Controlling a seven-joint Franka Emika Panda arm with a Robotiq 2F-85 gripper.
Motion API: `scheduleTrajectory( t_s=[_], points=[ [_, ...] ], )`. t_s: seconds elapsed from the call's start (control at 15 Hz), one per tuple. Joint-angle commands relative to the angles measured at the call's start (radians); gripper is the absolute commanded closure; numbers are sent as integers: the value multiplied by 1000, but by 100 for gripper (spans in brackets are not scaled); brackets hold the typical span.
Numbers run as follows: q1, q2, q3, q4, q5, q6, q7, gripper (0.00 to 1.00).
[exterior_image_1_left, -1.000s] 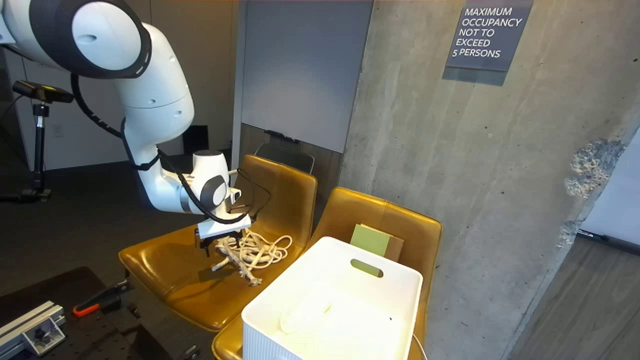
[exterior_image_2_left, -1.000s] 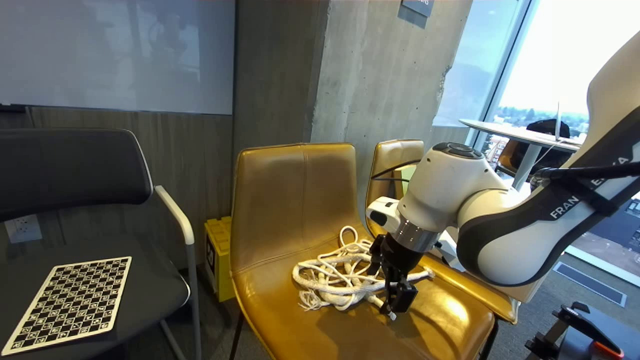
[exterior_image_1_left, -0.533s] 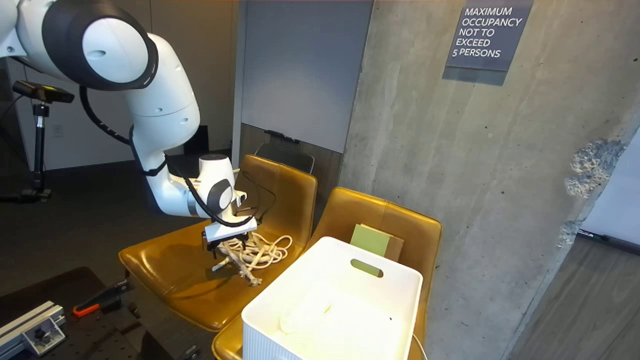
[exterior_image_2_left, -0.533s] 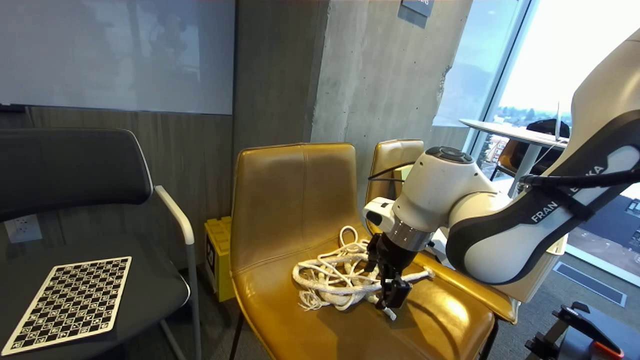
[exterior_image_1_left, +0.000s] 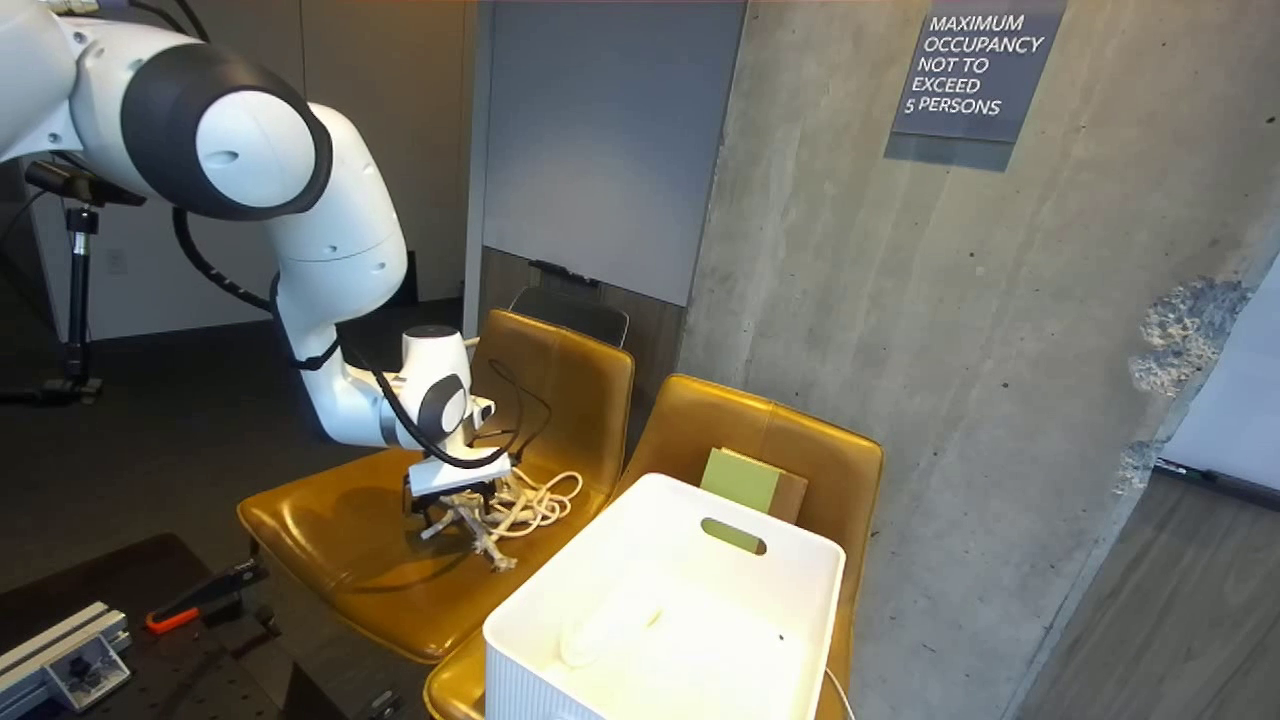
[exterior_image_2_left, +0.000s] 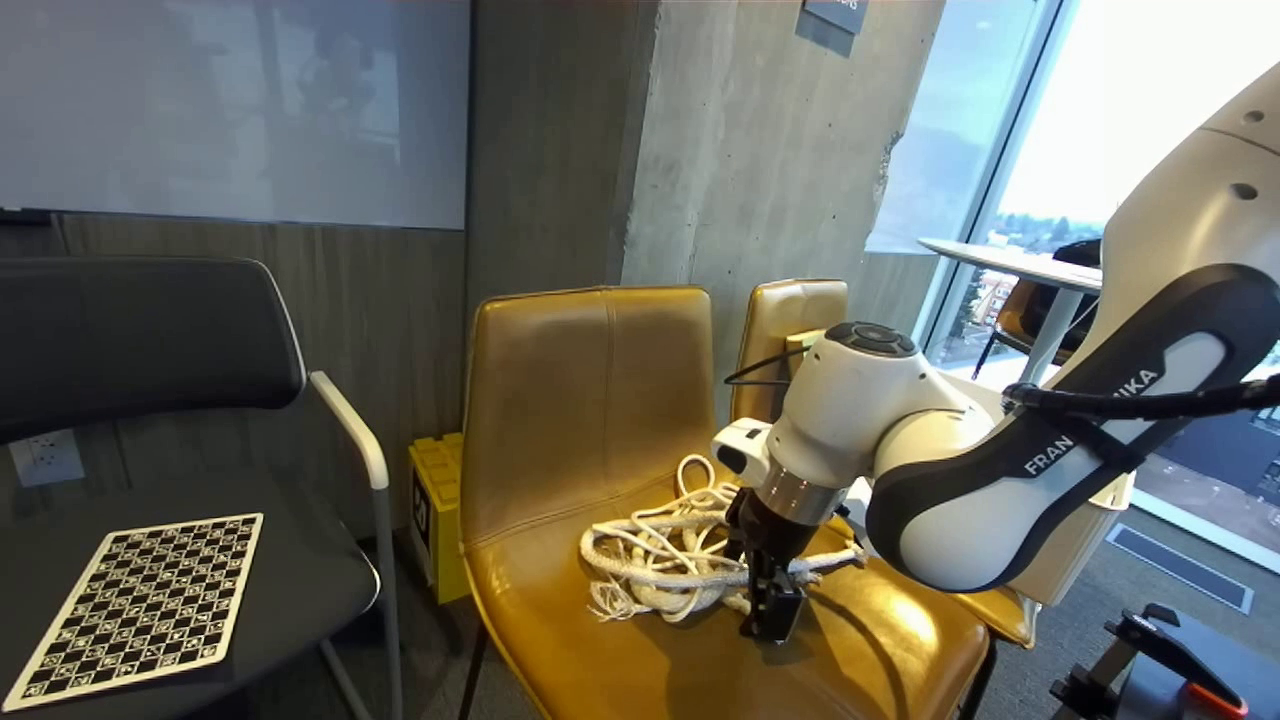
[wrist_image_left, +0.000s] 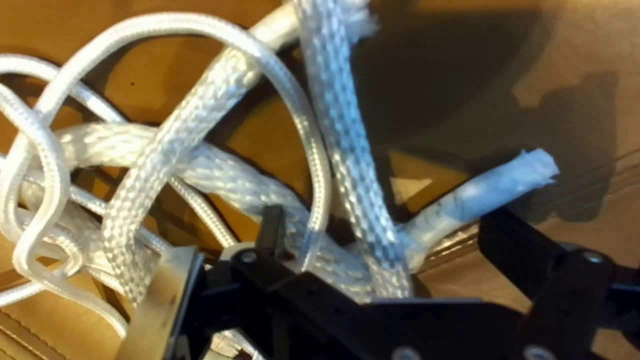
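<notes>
In both exterior views, the gripper (exterior_image_2_left: 752, 592) had lowered and the white braided rope (exterior_image_2_left: 690, 579) had shifted slightly on the mustard leather chair (exterior_image_2_left: 590, 430). In the wrist view, the 2 fingers (wrist_image_left: 520, 245) stood spread, gripping nothing, rope showing between them, within reach.

Daylight burns the window (exterior_image_2_left: 1090, 130) white in an exterior view; a glossy highlight marks the chair seat (exterior_image_2_left: 700, 670) near its side edge. The white bin (exterior_image_1_left: 720, 620) is overexposed, the floor (exterior_image_1_left: 180, 450) dim. In the wrist view, the rope (wrist_image_left: 170, 135) looks soft, beside heavy shadows.
</notes>
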Motion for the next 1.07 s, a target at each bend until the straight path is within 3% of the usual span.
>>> scheduleTrajectory(
  t_s=[0.0,0.07,0.2,0.4,0.73,0.8,1.0],
  points=[
    [22,59,-3,50,5,-31,37,0],
    [25,67,-11,51,3,-28,46,25],
    [31,76,-27,31,-2,-19,65,32],
    [43,64,-52,-31,-7,-3,108,57],
    [31,-78,-72,-204,-2,-15,187,94],
    [25,-117,-76,-236,-2,-26,192,99],
    [-51,-269,-54,-323,18,-64,144,100]
  ],
)
